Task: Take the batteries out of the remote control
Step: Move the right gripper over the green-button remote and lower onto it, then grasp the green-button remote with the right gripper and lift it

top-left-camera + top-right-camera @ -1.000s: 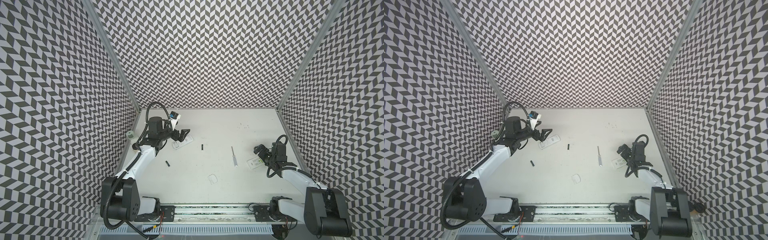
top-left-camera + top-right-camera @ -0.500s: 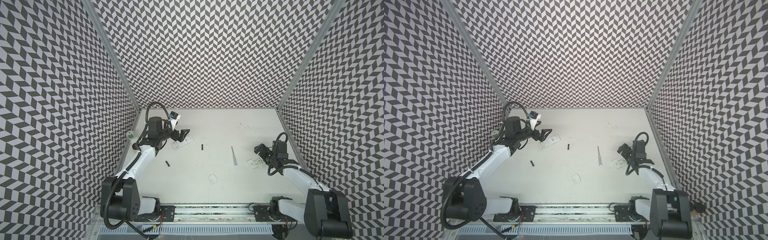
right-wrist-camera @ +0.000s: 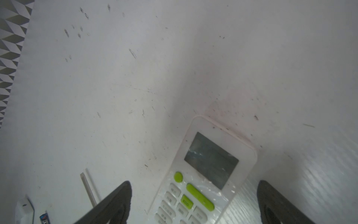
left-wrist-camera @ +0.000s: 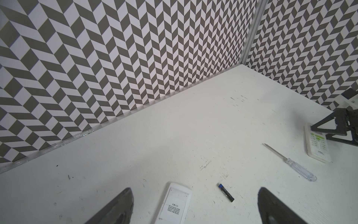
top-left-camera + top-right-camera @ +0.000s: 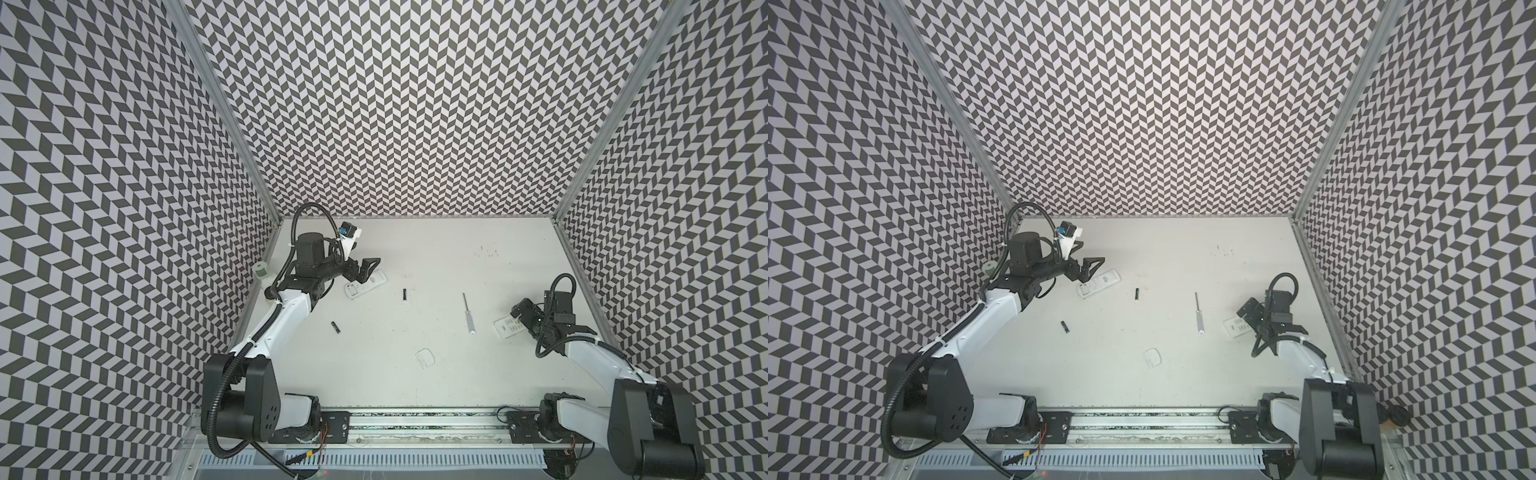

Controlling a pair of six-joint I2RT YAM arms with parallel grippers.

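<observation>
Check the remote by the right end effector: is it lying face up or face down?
Face up. The remote shows its grey screen and green buttons in the right wrist view.

Two remote controls: the face-down remote (image 5: 368,284) sits right under the left gripper (image 4: 194,191), and the face-up remote (image 5: 506,337) right under the right gripper (image 3: 194,185). Two black batteries: the near battery (image 5: 404,294) lies just ahead of the left gripper, and the far battery (image 5: 336,327) lies behind it, beside its arm. One screwdriver (image 5: 468,309) lies between the grippers, nearer the right one. One clear cover (image 5: 424,358) lies nearer my base than either gripper.
</observation>
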